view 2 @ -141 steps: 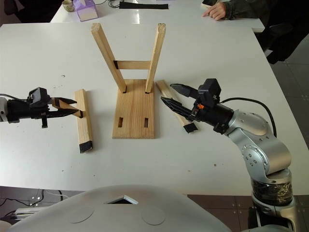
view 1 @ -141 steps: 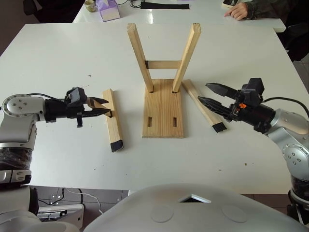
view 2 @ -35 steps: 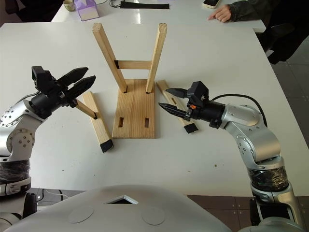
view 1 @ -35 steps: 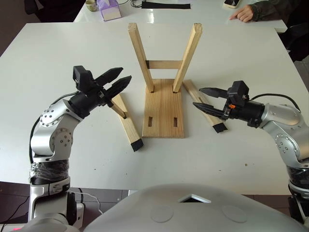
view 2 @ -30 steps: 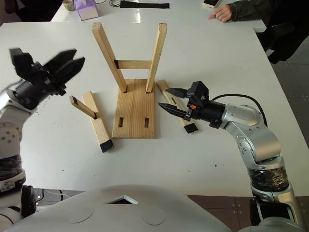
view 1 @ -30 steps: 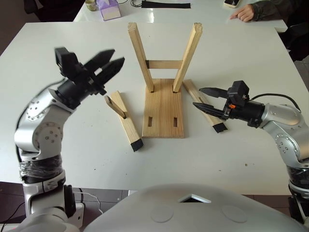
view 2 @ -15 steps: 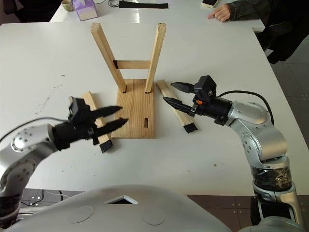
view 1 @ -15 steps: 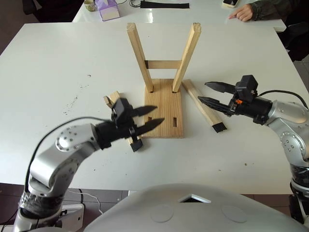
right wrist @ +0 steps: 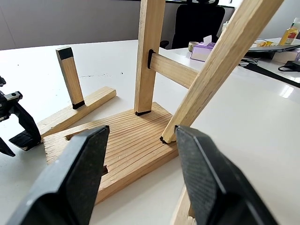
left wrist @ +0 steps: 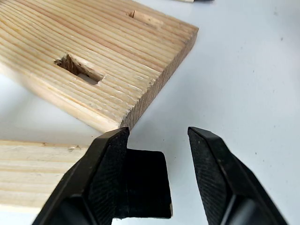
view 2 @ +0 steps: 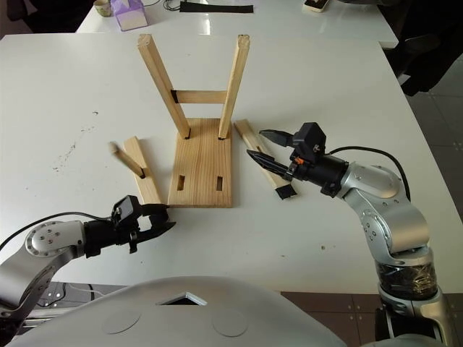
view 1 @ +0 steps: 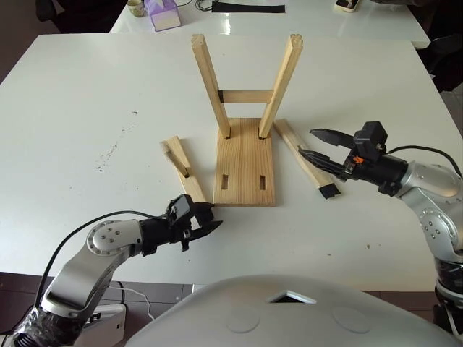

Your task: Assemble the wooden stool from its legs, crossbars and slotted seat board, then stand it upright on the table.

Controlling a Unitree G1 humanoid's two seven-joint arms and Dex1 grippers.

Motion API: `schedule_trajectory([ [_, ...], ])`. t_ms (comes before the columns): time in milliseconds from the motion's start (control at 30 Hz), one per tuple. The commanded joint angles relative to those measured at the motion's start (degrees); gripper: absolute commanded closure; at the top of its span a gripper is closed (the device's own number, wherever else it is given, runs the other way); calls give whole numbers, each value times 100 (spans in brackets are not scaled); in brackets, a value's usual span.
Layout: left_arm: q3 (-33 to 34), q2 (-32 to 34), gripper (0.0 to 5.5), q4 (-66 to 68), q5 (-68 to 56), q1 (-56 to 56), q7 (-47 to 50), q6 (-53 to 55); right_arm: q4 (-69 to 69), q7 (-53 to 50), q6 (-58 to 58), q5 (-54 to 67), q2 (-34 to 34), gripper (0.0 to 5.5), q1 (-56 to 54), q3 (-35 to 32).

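Observation:
The slotted seat board lies flat mid-table, with two legs and a crossbar standing in its far slots. A loose leg with a short crossbar stub lies left of the board. My left gripper is open at this leg's black-capped near end; the cap lies against one finger. A second loose leg lies right of the board. My right gripper hovers open well above it, pointing at the board.
The white table has free room on both sides and along the front. A tissue box and a cup sit on the far table. Small dark specks mark the left side.
My left gripper swung down from high on the left, passed over the board's near end and now sits low at the left leg's black cap. The right gripper barely shifted.

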Motion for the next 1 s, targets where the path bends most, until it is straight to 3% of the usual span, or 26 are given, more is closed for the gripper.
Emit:
schedule_trajectory([
  [33, 166, 332, 316, 388, 221, 74, -241, -29, -172, -117, 12, -13, 25, 293, 101, -31],
  [267, 834, 594, 316, 571, -83, -262, -618, -20, -298, -277, -55, -73, 106, 293, 317, -11],
  [600, 1487, 386, 316, 650, -479, -1031, -412, 485, -293, -320, -96, -147, 131, 293, 376, 43],
  [867, 1503, -279, 195, -143, -780, -604, 817, 2110, -422, -402, -153, -168, 139, 293, 660, -109],
  [1000, 1475, -728, 195, -488, -936, -720, 1365, 2587, -418, -406, -176, -199, 138, 293, 672, -37],
])
